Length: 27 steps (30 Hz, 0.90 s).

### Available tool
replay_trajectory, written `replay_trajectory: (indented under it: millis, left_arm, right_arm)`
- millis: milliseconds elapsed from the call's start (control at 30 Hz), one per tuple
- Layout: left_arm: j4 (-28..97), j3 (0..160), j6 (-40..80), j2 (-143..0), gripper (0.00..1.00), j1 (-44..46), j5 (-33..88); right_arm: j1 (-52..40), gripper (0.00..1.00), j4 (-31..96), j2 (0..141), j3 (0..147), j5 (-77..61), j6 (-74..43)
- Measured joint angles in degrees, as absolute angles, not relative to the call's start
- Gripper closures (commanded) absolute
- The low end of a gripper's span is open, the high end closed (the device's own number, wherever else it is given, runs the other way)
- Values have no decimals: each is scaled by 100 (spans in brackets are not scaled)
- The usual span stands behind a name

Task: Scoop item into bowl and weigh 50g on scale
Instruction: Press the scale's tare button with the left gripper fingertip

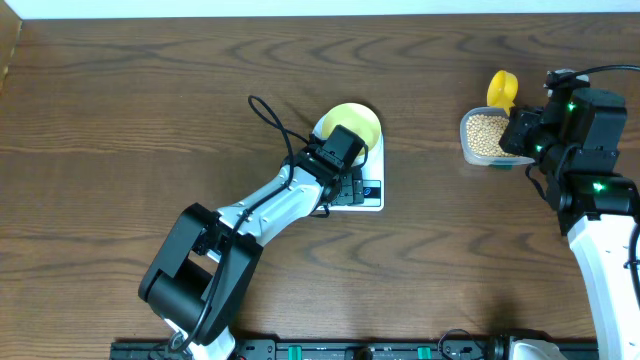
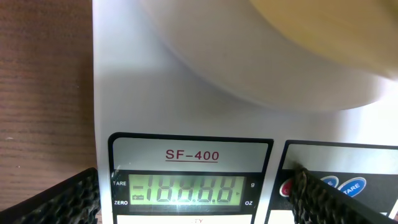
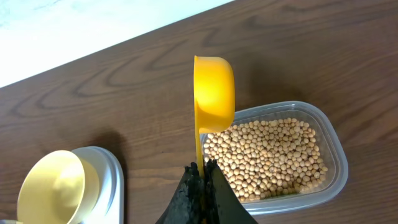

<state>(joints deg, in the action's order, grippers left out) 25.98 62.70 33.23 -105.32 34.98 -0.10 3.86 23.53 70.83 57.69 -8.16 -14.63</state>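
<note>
The pale yellow bowl (image 1: pixel 356 122) stands empty on the white scale (image 1: pixel 373 198). My left gripper (image 1: pixel 345 183) hovers low over the scale's front with its jaws open wide. In the left wrist view the left gripper (image 2: pixel 193 202) straddles the lit display (image 2: pixel 186 190), and one fingertip (image 2: pixel 305 186) rests by the red button (image 2: pixel 286 188). The bowl's underside (image 2: pixel 298 37) fills the top of that view. My right gripper (image 3: pixel 203 167) is shut on the thin handle of a yellow scoop (image 3: pixel 214 93), held empty on edge above the back edge of the clear tub (image 3: pixel 336 155) of beans.
The clear tub (image 1: pixel 486 135) of beans sits at the right of the wooden table, about a hand's width from the scale. The bowl (image 3: pixel 53 186) and scale (image 3: pixel 113 180) show at the lower left of the right wrist view. A black cable (image 1: pixel 270 115) loops beside the scale.
</note>
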Motion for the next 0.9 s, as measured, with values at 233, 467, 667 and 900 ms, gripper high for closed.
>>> replay_trajectory:
  millis: [233,467,667,900]
  left_arm:
    - [2598,6267,3323,-10532,4,3498,-16]
    - [2613,6270,3326,-10534,4,3500,-38]
    - [2633,6294,3323,-10575,4,3498,-36]
    - [2683,6340,3323,-10604,4,3498,-34]
  right_arm:
    - [386,99,2353,7083,5769,-816,-1463]
    - [386,99,2362,7083,5769,-816,-1463]
    - [386,99,2434,7083,5769,-816,-1466]
    - [386,99,2464,7083,5769,-816,-1463]
